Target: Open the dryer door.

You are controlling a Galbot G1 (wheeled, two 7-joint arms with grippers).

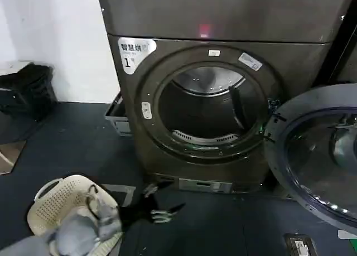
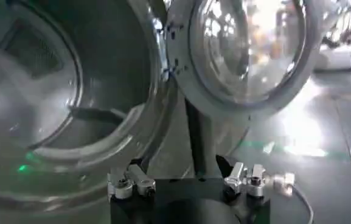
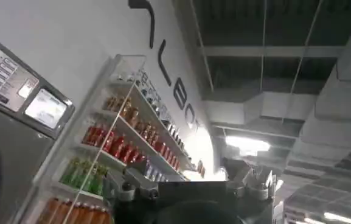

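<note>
Your left gripper (image 1: 159,203) sat low by the dryer (image 1: 184,128), fingers spread apart, holding nothing. The big chrome-rimmed dryer door (image 1: 318,155) with tinted glass was already swung wide to the right, ribbed metal drum exposed. Didn't look done to me; next you'd grab clothes from the basket. The right claw was open too.
</note>
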